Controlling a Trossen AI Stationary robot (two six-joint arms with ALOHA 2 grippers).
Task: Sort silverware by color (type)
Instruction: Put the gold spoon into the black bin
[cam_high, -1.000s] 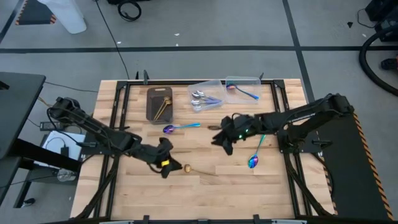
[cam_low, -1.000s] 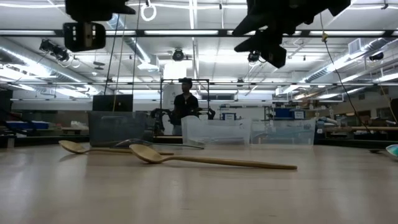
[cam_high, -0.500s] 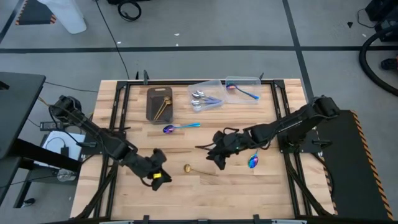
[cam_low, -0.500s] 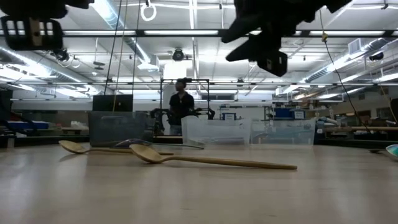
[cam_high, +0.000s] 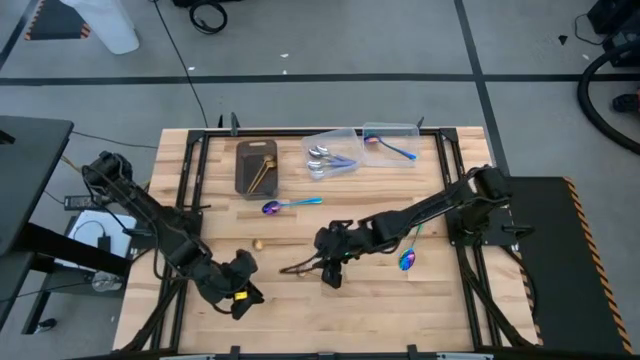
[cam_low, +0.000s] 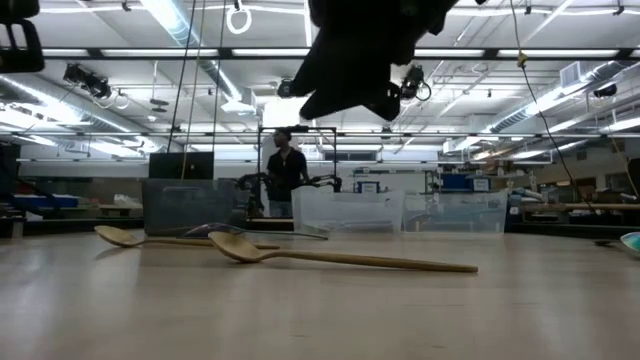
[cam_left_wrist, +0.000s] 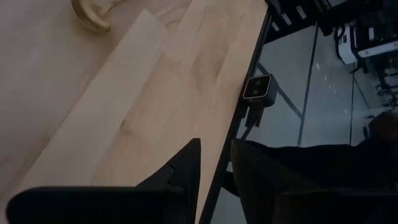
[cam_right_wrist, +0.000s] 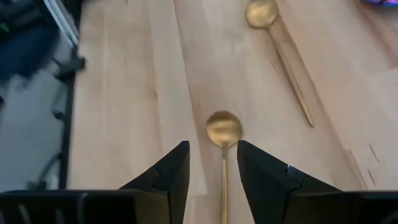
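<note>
- Gold is the finish that matters here. From above, the right claw (cam_high: 328, 272) hangs over the middle of the table (cam_high: 400, 300). The gold spoon (cam_high: 298, 267) lies just to its left, its long axis pointing back at the claw. A second gold spoon (cam_high: 258, 243) lies a little farther left. The left claw (cam_high: 240, 288) waits near the front edge, farther from the gold spoon.
- At table height, two slim gold spoons lie flat, one (cam_low: 340, 260) in front of the other (cam_low: 180, 240). We cannot match them to the ones seen from above.
- From the left wrist, the left claw (cam_left_wrist: 214, 149) is slightly parted and empty, near the table's edge.
- From the right wrist, the right claw (cam_right_wrist: 211, 149) stands open astride the gold spoon (cam_right_wrist: 224, 134). The handle runs between the fingers (cam_right_wrist: 171, 171) and the bowl lies ahead. We judge it not yet ready to close.
</note>
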